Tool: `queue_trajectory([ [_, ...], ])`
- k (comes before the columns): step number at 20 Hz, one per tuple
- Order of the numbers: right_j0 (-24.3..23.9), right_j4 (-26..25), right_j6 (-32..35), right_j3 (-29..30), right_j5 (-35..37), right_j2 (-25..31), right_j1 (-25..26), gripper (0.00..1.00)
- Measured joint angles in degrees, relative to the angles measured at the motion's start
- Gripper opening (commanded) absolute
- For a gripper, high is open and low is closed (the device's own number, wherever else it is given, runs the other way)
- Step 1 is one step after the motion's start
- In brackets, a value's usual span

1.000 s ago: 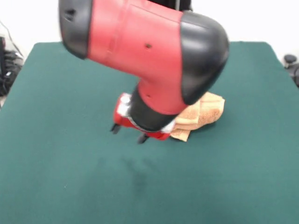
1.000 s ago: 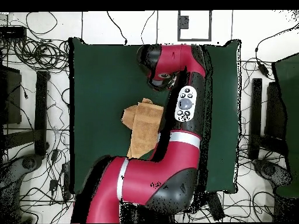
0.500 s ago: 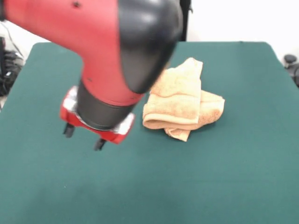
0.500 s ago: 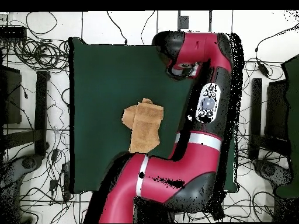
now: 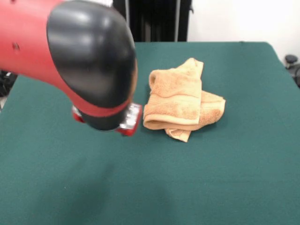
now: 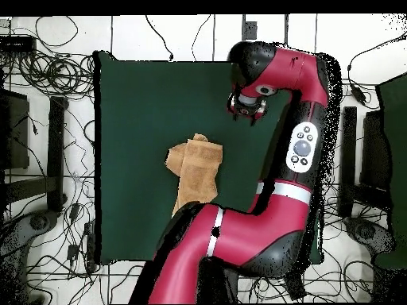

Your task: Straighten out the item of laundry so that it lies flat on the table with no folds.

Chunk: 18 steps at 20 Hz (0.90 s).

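The tan-orange towel (image 5: pixel 180 101) lies bunched and folded over itself near the middle of the dark green table (image 5: pixel 234 164). It also shows in the overhead view (image 6: pixel 195 171), on the table (image 6: pixel 143 119). My gripper (image 6: pixel 247 113) hangs over bare cloth, apart from the towel and up and to the right of it in the overhead view. It looks open and holds nothing. In the front view only its red and silver wrist (image 5: pixel 129 119) shows, just left of the towel, and the arm's black elbow (image 5: pixel 91 56) hides the rest.
My red arm (image 6: pixel 302 151) runs along the table's right side in the overhead view. Cables and dark stands (image 6: pixel 56 143) lie on the floor around the table. The black pedestal (image 5: pixel 154 18) stands at the far edge in the front view.
My arm has swung off the towel, leftward in the front view, and uncovered it. The towel has not moved and stays folded.
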Motion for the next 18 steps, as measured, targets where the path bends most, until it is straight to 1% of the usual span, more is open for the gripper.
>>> queue_trajectory([
  [4,0.56,3.39,0.0,0.0,2.16,1.5,2.22,1.0],
  [10,1.8,7.89,0.0,0.0,2.68,3.27,5.05,1.0],
  [18,2.36,9.41,0.0,-0.02,2.68,3.26,5.84,1.0],
])
